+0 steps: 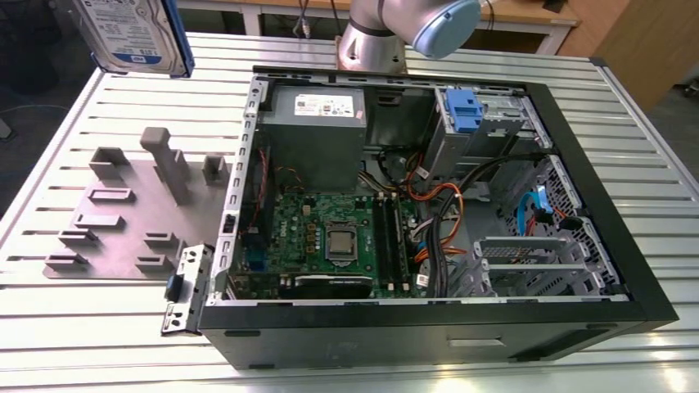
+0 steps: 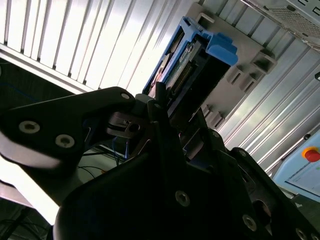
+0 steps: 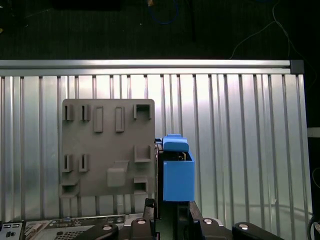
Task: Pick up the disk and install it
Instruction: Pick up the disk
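Note:
The disk (image 1: 131,31), silver with a blue-and-white label and a blue carrier frame, hangs high above the slatted table at the far left of the exterior view, over the grey fixture plate (image 1: 114,225). In the second wrist view the disk (image 2: 192,60) stands edge-on between the black fingers (image 2: 150,112), with my gripper (image 2: 175,120) shut on it. In the first wrist view the disk's blue carrier (image 3: 177,175) rises from my gripper (image 3: 170,205), next to the fixture plate (image 3: 107,147) below.
An open computer case (image 1: 611,205) lies on the table at the exterior view's right, with motherboard (image 1: 327,233), power supply (image 1: 317,123), cables and a drive bay with a blue latch (image 1: 464,110). The arm's base (image 1: 377,41) stands behind the case. A loose bracket (image 1: 186,286) lies by the case's front corner.

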Motion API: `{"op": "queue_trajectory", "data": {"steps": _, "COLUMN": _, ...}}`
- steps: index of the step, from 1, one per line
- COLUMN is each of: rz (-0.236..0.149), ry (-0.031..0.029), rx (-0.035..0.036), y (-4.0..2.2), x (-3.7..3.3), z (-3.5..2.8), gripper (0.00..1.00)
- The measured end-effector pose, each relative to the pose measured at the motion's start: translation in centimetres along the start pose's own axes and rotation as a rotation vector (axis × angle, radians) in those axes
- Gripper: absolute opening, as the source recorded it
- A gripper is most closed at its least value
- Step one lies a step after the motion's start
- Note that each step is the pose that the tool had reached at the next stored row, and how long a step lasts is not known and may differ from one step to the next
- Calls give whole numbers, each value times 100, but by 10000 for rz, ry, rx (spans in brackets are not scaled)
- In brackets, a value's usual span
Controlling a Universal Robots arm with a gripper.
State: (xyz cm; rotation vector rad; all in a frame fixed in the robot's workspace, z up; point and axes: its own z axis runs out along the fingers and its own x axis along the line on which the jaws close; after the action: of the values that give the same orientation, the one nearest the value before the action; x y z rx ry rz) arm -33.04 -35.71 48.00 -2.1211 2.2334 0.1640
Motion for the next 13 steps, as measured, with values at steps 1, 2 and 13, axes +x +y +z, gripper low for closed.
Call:
{"op": "queue_trajectory", "data": {"steps": 1, "rz": 0, "ry": 1, "rx": 0, "y": 0, "x": 0, "z": 0, "gripper": 35}}
{"op": "queue_trajectory", "data": {"steps": 2, "rz": 0, "ry": 0, "rx": 0, "y": -1, "x": 0, "z": 0, "gripper": 35}}
{"op": "queue_trajectory", "data": {"steps": 13, "rz": 0, "ry": 0, "rx": 0, "y": -63, "x": -3, "z": -2, "gripper": 35}}
